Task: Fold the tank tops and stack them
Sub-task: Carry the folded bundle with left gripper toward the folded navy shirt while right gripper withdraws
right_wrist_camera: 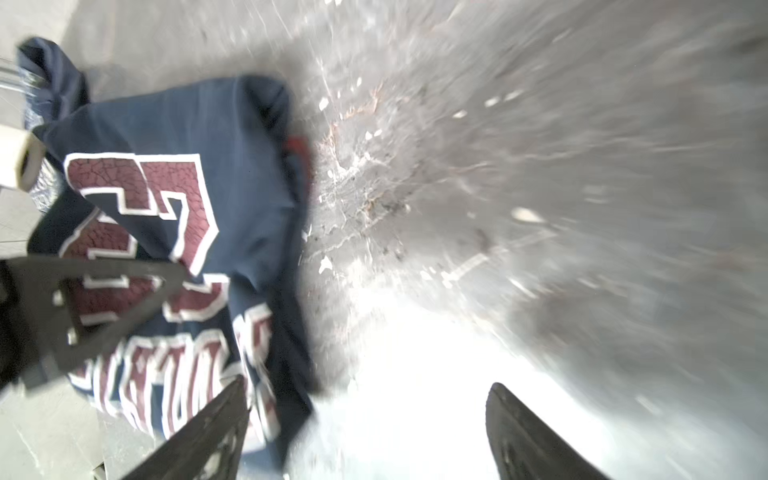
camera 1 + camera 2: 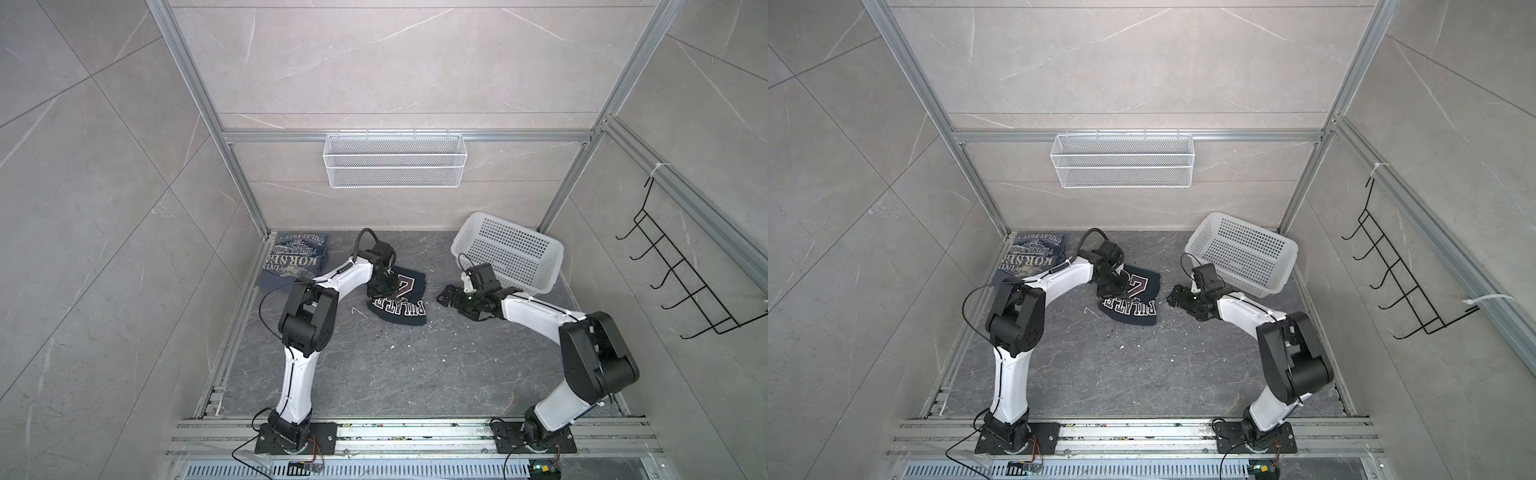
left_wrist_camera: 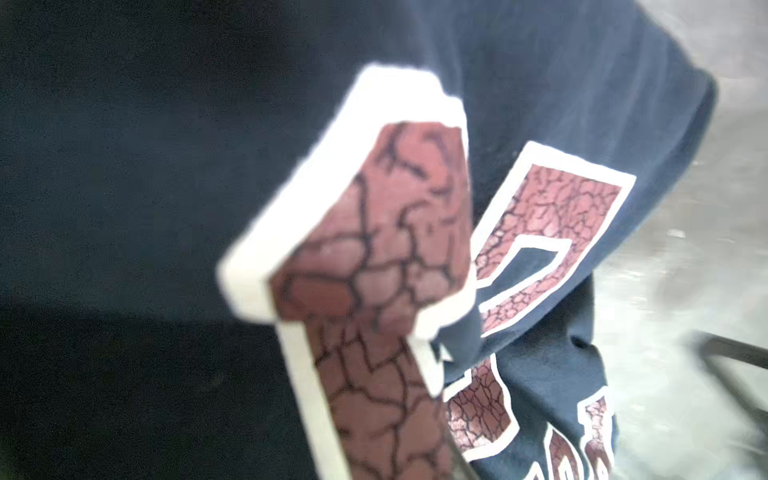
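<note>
Step in hand: the slate-blue tank top [image 2: 295,259] lay folded flat, so I judged the work had moved on to the navy tank top [image 2: 405,309], which was partly gathered and not yet stacked.
Left tool: the left tool [image 2: 380,291] was down on the near edge of the navy top. No view showed what was between its jaws, so I could not tell whether it was gripping the cloth.
Right tool: the right tool [image 1: 374,428] stood with its jaws wide apart and nothing between them, just beside the navy top and clear of it.
Navy top: it lay under and ahead of the left tool, between the two tools, on the desk [image 2: 395,374].
Slate-blue top: it lay beyond the left tool on its outer side, apart from the navy top.
Basket: the white plastic basket [image 2: 511,253] sat tilted behind the right tool.
Next move: probably making sure of a pinch on the fold, whether or not it was already held, and carrying it across without dragging the bundle open. The right tool was free to pin or lift the opposite edge.
Top views only: both showed the two tops and the gap between them.
Left wrist view only: it showed cloth with cracked maroon print raised close to the lens, which hints at a lifted fold.
Right wrist view only: it showed the open jaws and the bare desk ahead of them.
</note>
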